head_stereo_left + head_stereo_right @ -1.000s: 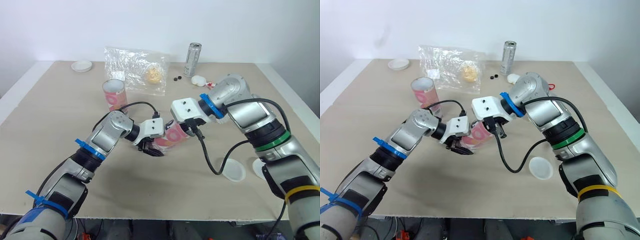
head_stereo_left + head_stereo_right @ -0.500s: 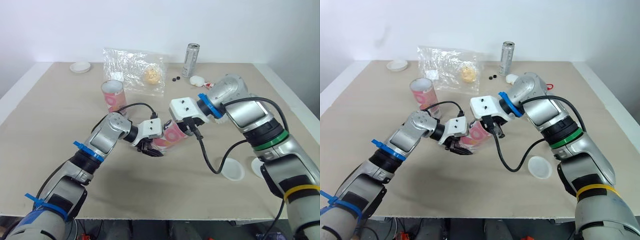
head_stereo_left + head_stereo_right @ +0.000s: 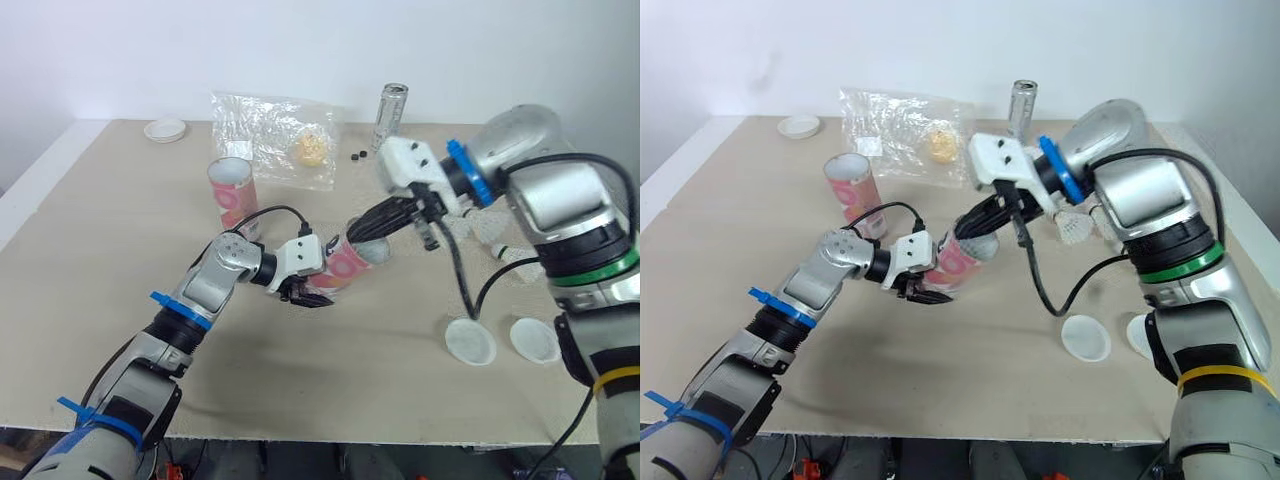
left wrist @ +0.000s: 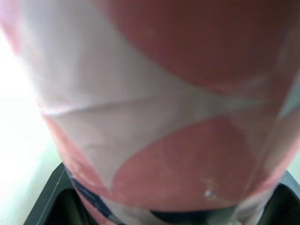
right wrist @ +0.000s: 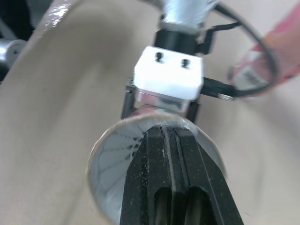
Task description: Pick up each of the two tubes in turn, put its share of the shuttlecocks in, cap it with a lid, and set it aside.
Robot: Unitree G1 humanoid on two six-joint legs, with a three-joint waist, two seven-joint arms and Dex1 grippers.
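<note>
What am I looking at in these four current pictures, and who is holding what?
This is a humanoid robot with two arms, each ending in a two-fingered black tool. The two wide pictures come from cameras in its head, looking down over a beige table. The two close-ups come from cameras on its wrists. The left tool grips a pink tube, tilted with its open mouth toward the right tool, which is shut and pokes at that mouth. White feathers show inside. A second tube and a can stand on the table. A plastic bag, loose shuttlecocks and white lids lie around.
</note>
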